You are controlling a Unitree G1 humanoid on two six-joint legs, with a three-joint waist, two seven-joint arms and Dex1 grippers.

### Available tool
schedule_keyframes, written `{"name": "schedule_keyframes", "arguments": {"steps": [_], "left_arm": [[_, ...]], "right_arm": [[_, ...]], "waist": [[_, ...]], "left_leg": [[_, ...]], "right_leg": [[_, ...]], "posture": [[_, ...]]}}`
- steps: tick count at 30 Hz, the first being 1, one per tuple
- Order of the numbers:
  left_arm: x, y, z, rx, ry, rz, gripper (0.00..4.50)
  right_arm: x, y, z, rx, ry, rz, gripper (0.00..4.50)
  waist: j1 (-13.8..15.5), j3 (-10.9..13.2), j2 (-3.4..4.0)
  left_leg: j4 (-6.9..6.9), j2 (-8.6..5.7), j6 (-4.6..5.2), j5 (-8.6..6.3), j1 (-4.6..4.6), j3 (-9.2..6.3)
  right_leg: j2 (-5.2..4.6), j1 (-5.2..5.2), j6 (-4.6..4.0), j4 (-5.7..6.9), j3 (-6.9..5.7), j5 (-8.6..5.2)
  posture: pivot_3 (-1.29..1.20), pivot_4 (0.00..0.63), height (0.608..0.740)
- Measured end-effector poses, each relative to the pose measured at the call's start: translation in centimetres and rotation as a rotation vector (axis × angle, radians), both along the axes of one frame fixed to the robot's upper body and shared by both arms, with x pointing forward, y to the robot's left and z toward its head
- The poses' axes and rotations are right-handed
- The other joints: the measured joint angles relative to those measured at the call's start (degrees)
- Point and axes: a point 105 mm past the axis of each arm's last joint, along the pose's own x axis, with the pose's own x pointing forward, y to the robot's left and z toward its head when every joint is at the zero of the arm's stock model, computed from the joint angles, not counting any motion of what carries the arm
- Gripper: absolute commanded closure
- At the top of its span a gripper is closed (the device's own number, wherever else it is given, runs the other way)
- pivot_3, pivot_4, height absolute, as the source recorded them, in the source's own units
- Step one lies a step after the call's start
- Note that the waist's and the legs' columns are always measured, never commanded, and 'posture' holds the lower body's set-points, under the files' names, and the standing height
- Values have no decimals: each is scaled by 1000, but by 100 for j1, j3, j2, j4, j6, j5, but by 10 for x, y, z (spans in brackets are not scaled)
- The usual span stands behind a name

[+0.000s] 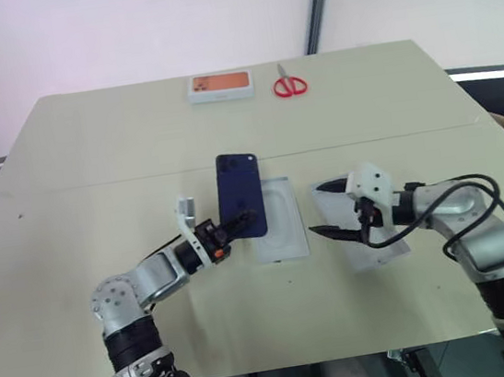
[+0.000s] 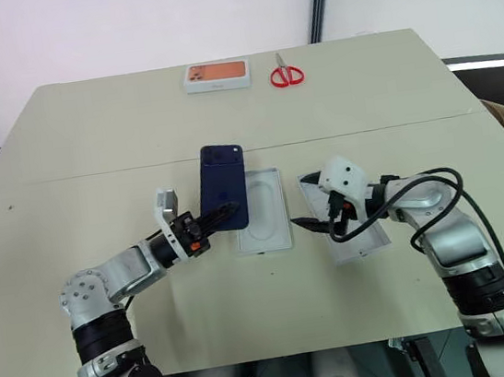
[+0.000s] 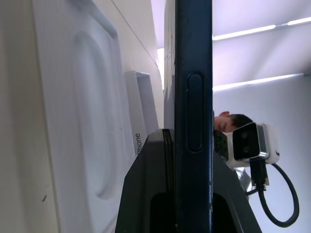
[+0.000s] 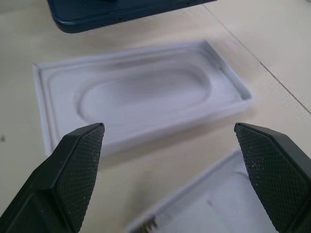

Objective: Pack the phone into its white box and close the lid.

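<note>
In the left eye view, the left gripper (image 1: 238,221) sits just left of the frame's centre, its two black fingers clamped on the lower end of the phone (image 1: 242,201), which is held up off the table (image 1: 91,163) with its dark blue back toward the camera and its camera cluster at the top. Just right of the phone, a white tray with an oval recess (image 1: 277,219) lies flat on the table. Further right, the right gripper (image 1: 330,209) hovers with its fingers spread wide apart and nothing between them, above a second white shell (image 1: 372,252); which of the two white pieces is the box and which the lid cannot be told. At the top centre of the frame lie an orange-topped box (image 1: 220,85) and red scissors (image 1: 289,84).

In the left wrist view, the phone (image 3: 193,97) runs edge-on up the middle of the frame, a side button showing, pinched between the dark fingers (image 3: 146,194) at the bottom. The recessed tray (image 3: 82,121) fills the left side.

In the right wrist view, the two textured fingertips (image 4: 73,170) stand at the lower corners, far apart. Between them lies the recessed tray (image 4: 141,102), the phone (image 4: 107,12) hanging above its far edge at the top of the frame, and a corner of the second shell (image 4: 214,204) shows at the bottom.
</note>
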Motion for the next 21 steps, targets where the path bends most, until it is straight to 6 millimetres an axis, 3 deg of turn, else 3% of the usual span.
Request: {"name": "schedule_keyframes", "arguments": {"steps": [7, 15, 21], "left_arm": [[-11, -13, -11, 39, 35, -64, 4500], [-6, -14, -13, 43, 44, -60, 4500], [5, -7, 2, -32, 12, 2, 4500]], "right_arm": [[0, -8, -1, -18, -21, -25, 19], [2, -12, 0, -14, -34, -51, 19], [-7, -1, -2, 15, -2, -7, 19]], "waist": [[8, 3, -5], [12, 4, -6], [11, 5, -8]], "left_leg": [[2, -2, 1, 0, 0, -1], [3, -2, 0, 0, 0, -1], [3, -1, 0, 0, 0, -3]], "right_leg": [[-2, 2, 0, 1, 0, 0], [-2, 3, 0, 1, -1, 0], [-2, 2, 0, 1, -2, 0]], "posture": [[0, 150, 740], [0, 150, 740], [0, 150, 740]]}}
